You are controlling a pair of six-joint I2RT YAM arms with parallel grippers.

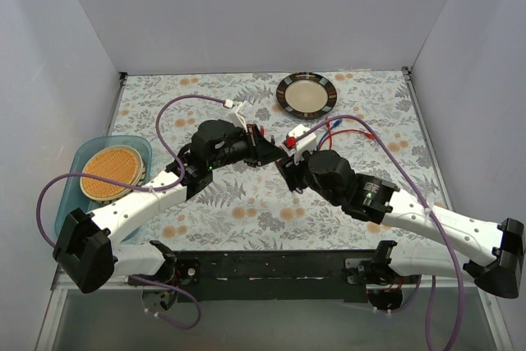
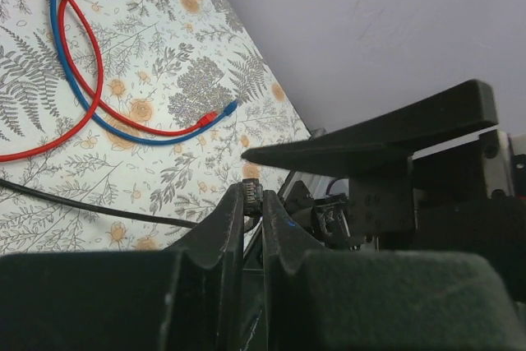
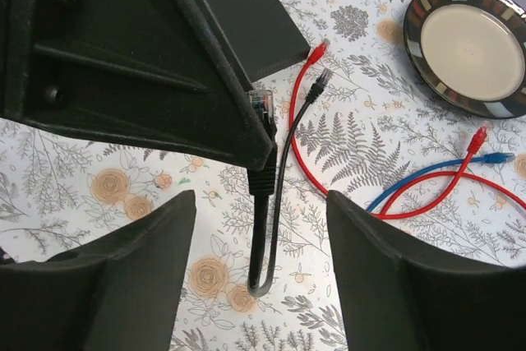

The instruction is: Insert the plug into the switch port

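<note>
Arms elbow inward mid-table; left gripper (image 2: 253, 200) aims 3 o'clock pinching the plug (image 3: 260, 105), right gripper (image 3: 261, 200) aims 10 o'clock, jaws spread.

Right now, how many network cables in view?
4. A thin black network cable is gripped by the left hand. Two thin red network cables lie beside it. A thin blue network cable crosses the red ones near the dark-rimmed round plate. Arms may hide more.

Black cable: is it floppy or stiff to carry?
Probably floppy: below the plug pinched by the left gripper, the black cable hangs and bends back in a loop. It looks thin, so likely light. The plug looks like hard clear plastic, so that end should stay stiff.
</note>
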